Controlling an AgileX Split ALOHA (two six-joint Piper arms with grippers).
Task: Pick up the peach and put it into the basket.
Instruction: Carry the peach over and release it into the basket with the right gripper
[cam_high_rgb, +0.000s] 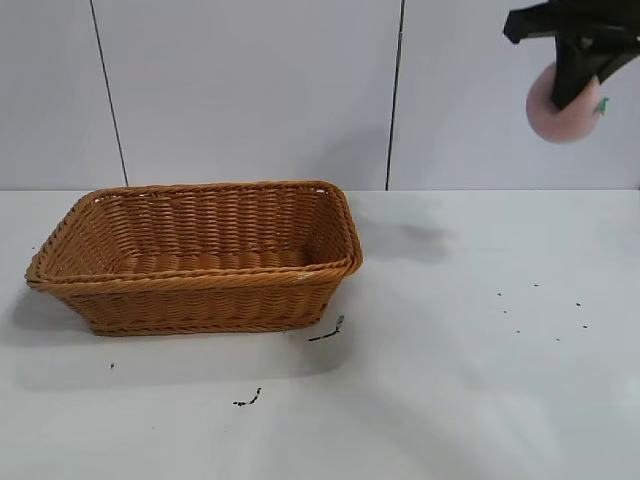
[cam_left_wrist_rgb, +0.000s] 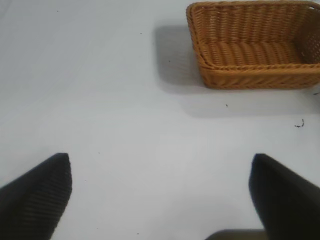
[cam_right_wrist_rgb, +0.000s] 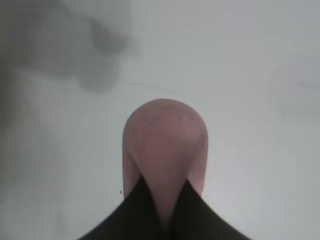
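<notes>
While my right gripper (cam_high_rgb: 577, 82) pinches the peach (cam_high_rgb: 562, 112) high above the table (cam_high_rgb: 480, 340), well to the right of the basket (cam_high_rgb: 200, 255), I judge that height is there to clear the braided rim during the carry. My left gripper (cam_left_wrist_rgb: 160, 200) hangs spread and idle over bare table, away from the basket.

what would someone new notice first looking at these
Probably the peach, held high above the table at the exterior view's upper right, clamped in the right pincer. Next comes the big wicker basket sitting empty on the table's left half. The left pincer hovers open over bare table, away from the basket.
</notes>
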